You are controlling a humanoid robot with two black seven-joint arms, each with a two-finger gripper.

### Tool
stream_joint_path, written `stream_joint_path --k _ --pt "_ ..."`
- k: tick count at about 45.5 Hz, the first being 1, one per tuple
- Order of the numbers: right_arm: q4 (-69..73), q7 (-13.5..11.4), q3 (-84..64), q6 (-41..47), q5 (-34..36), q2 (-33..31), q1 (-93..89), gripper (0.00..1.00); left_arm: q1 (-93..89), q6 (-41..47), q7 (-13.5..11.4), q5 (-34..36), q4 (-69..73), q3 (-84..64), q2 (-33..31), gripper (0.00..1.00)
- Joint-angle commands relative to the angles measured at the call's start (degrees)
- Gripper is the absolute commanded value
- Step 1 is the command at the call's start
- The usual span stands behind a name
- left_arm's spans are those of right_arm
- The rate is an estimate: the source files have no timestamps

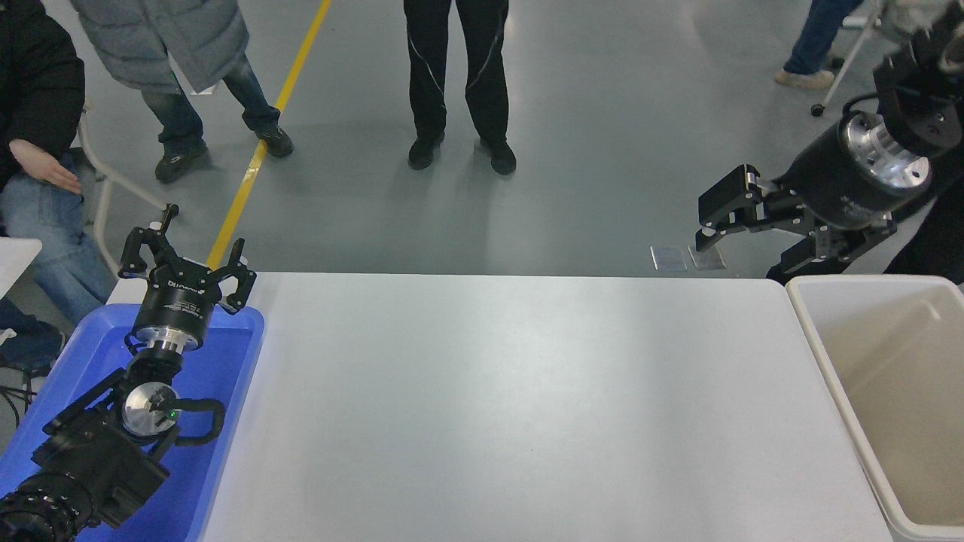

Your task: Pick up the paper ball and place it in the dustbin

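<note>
The paper ball is not in view anywhere. The dustbin (900, 391), a cream-beige tub with a thick rim, stands at the table's right end, and the part of its inside that shows holds nothing. My right gripper (745, 239) is open and empty. It hangs high in the air beyond the table's far right corner, up and left of the dustbin, with its fingers pointing left. My left gripper (184, 256) is open and empty, parked over the far end of the blue tray at the lower left.
A bright blue tray (226, 361) sits at the table's left edge under my left arm. The white table (489, 399) spans the middle. Several people stand or sit beyond the far edge, one (458, 75) at the centre.
</note>
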Motion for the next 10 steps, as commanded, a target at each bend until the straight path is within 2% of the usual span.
stream_joint_path --k 1,10 --pt "0.3 0.0 0.1 1.0 1.2 4.0 4.7 1.0 0.0 0.1 0.0 0.0 0.0 0.0 0.0 0.98" --pt "0.1 0.0 -0.8 1.0 1.2 3.8 4.6 1.0 0.0 0.0 0.0 0.0 0.0 0.0 0.0 0.98"
